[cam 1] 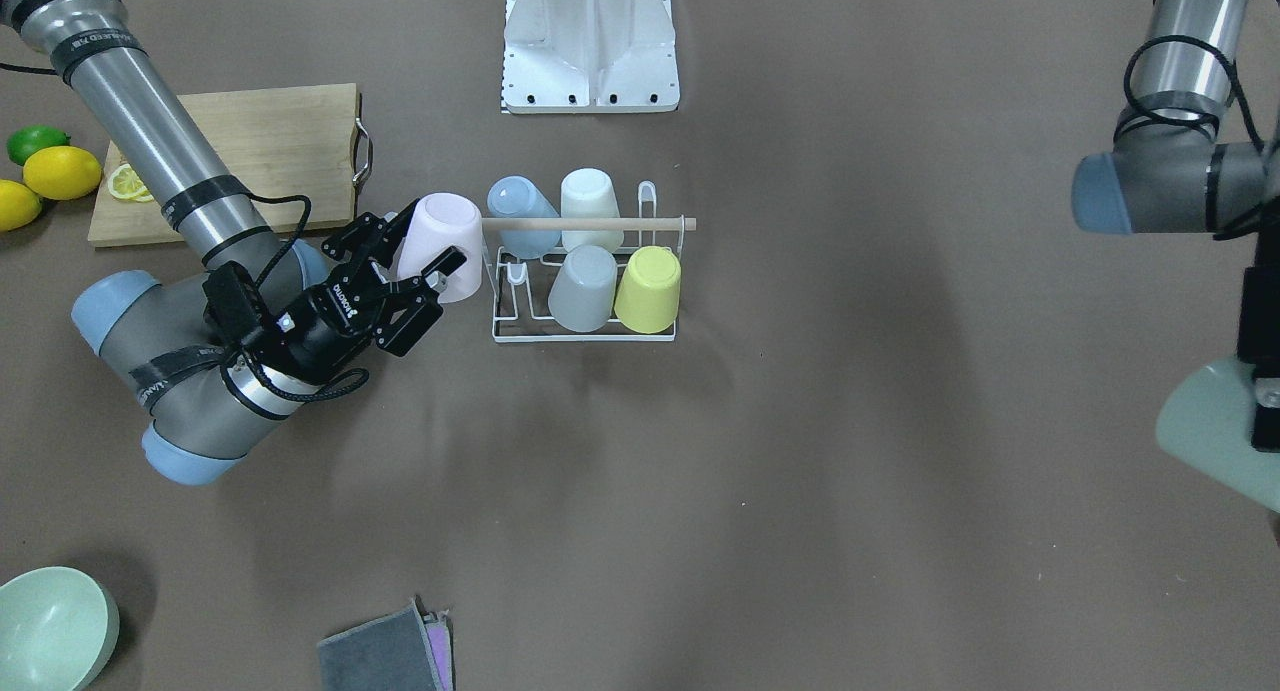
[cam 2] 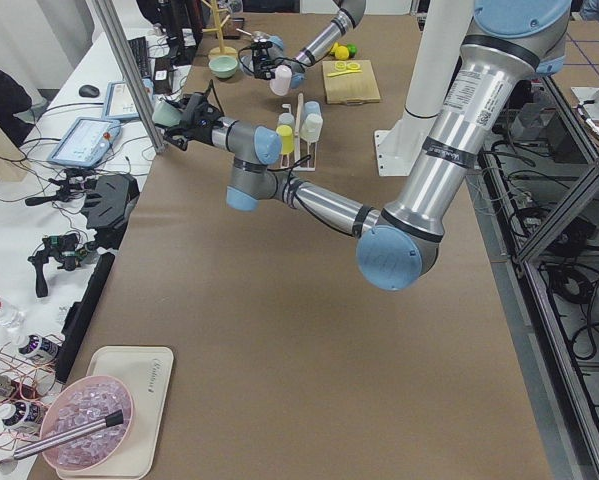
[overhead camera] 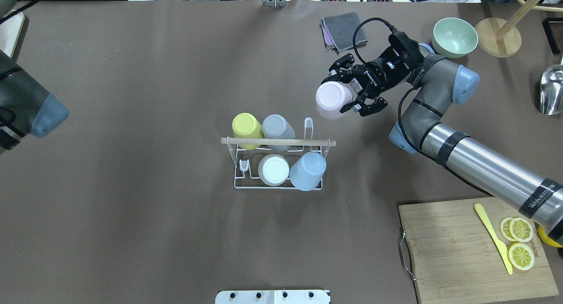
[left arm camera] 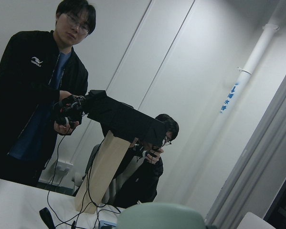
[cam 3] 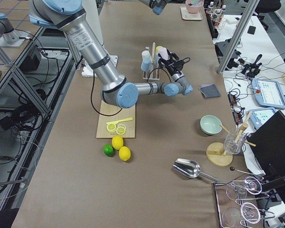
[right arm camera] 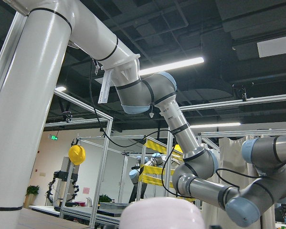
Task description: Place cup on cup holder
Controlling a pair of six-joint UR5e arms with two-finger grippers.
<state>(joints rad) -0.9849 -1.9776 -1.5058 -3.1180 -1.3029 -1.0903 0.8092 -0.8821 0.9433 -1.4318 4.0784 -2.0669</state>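
Pink cup [overhead camera: 333,100] in right jaws, mouth hidden

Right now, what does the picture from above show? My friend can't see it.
The robot's right gripper holds a pink cup, bottom up, off to one side of the wire cup holder. The holder stands in the middle of the brown table and carries four cups: yellow, grey, white and blue.
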